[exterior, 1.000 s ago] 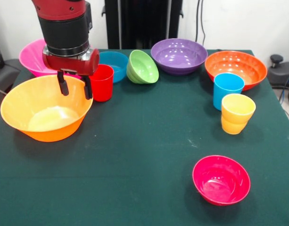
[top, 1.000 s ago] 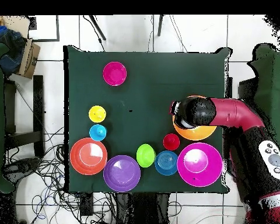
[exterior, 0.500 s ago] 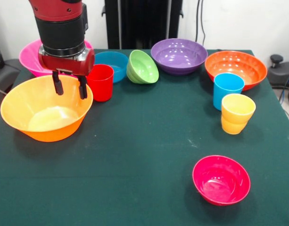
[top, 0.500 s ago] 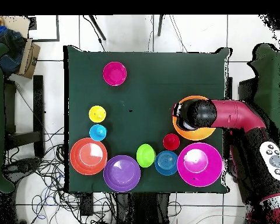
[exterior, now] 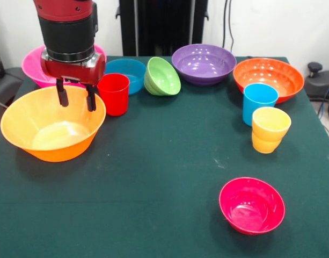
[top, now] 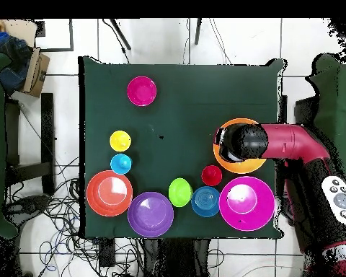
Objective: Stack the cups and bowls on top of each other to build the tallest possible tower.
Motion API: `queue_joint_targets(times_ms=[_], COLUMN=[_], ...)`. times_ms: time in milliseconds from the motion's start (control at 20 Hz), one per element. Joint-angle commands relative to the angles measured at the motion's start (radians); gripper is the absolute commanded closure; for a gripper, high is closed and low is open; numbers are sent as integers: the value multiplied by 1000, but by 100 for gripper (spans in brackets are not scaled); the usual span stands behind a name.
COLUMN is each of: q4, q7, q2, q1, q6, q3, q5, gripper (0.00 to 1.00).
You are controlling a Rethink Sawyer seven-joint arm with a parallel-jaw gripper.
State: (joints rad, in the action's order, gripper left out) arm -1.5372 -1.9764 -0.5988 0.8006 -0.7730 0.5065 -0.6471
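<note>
Yellow-orange plastic is what sits under your gripper (exterior: 74, 98): the big yellow-orange bowl (exterior: 52, 130) lies directly below it, its inside open beneath the two fingers, which hang parted and hold nothing. From that bowl, the red cup (exterior: 114, 94) stands just beside the rim, and the pink bowl (exterior: 33, 63) lies close behind it. I judge that any grasp here turns on that rim passing between the fingers, so check their line first.
</note>
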Motion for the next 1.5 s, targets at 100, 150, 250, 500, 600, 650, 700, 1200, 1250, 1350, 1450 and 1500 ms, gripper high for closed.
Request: queue_joint_targets(times_ms=[100,150,250,500,600,650,700,1200,1250,1350,1450,1500], q4=[-45,-47,-55,-70,-85,-87,-88,-73,-71,-56,-51,-34], q7=[247,243,236,226,214,210,208,133,119,95,57,55], q2=[-8,-12,-24,-73,-97,-102,-110,-95,-93,-67,-36,-7], q1=[-45,-50,-56,-79,-93,-100,-104,-167,-176,-184,-182,-175], q6=[-6,-6,-12,-44,-52,-56,-63,-77,-74,-69,-48,-40], q3=[6,7,13,27,30,30,32,26,23,20,19,18], q5=[-123,-127,-125,-111,-103,-99,-92,-41,-37,-18,14,22], gripper=[0,0,0,0,0,0,0,0,0,0,0,0])
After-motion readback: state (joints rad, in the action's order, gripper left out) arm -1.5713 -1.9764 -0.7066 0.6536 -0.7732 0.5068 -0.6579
